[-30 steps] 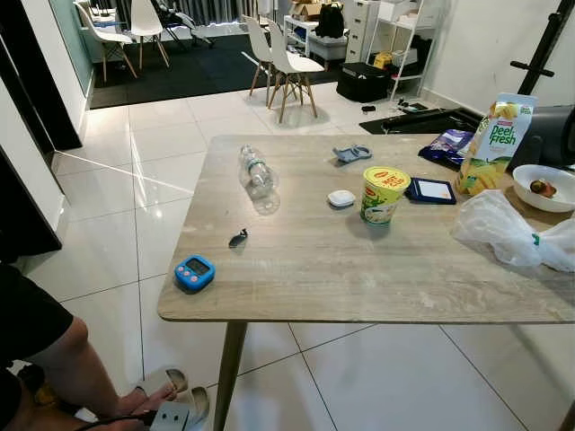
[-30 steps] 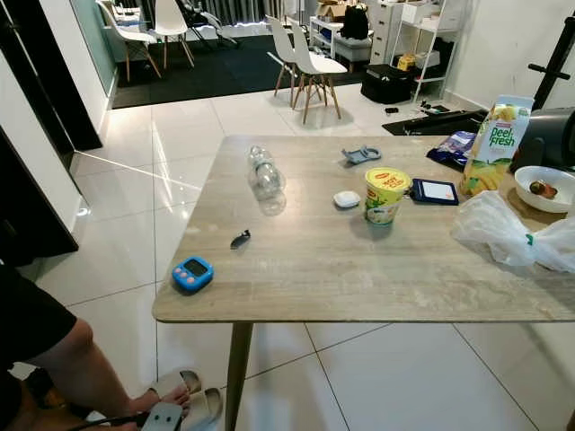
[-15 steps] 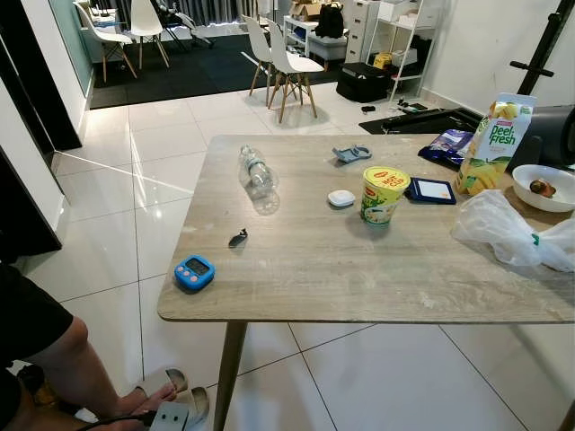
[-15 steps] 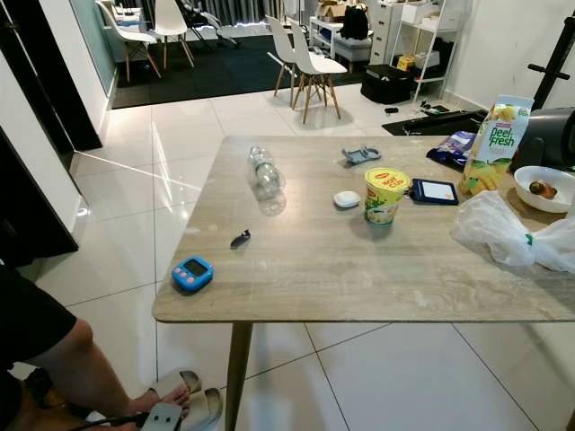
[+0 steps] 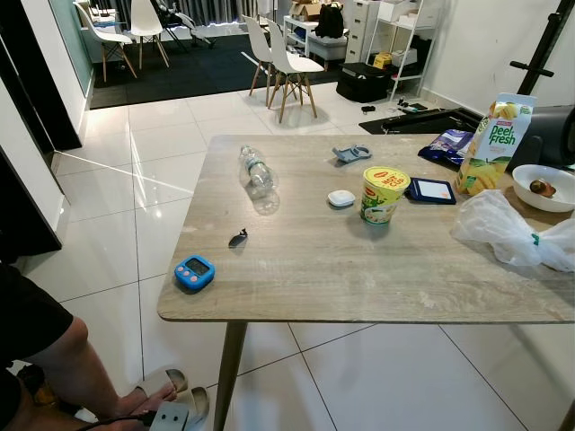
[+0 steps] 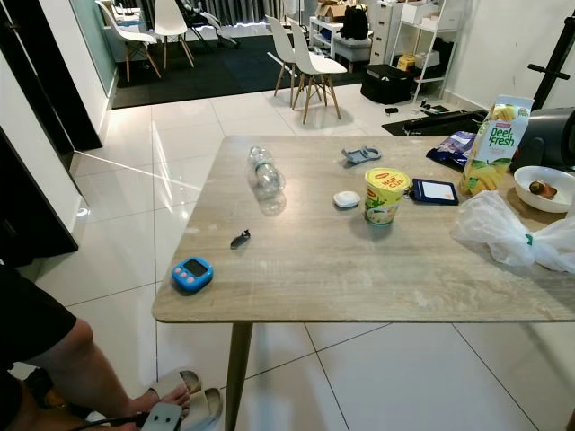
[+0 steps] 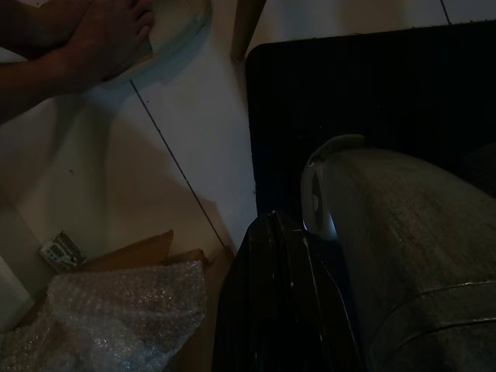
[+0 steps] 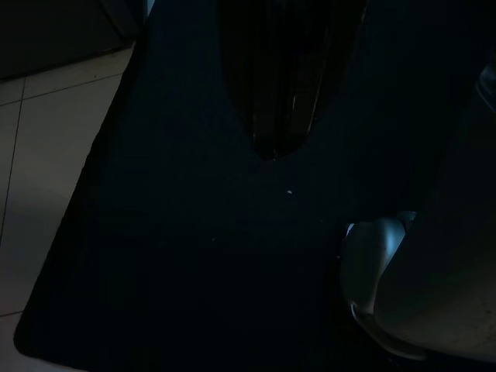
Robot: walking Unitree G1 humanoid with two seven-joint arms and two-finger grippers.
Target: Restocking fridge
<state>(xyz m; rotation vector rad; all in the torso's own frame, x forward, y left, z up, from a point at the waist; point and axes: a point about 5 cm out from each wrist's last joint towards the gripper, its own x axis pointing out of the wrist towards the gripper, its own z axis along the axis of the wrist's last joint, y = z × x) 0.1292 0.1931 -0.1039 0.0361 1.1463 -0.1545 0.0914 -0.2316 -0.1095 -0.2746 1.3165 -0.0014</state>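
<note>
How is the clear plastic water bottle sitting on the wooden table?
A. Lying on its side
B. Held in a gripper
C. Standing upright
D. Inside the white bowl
A: the clear plastic water bottle lies flat on its side on the wooden table, apart from everything else.

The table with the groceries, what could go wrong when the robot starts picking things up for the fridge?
The water bottle lies on its side, so a nudge could roll it toward the table edge. The tall juice carton stands close beside the bowl and the plastic bag, so a reach there might tip it or snag the bag. A person's foot rests by the table leg, near where the robot may step.
</note>
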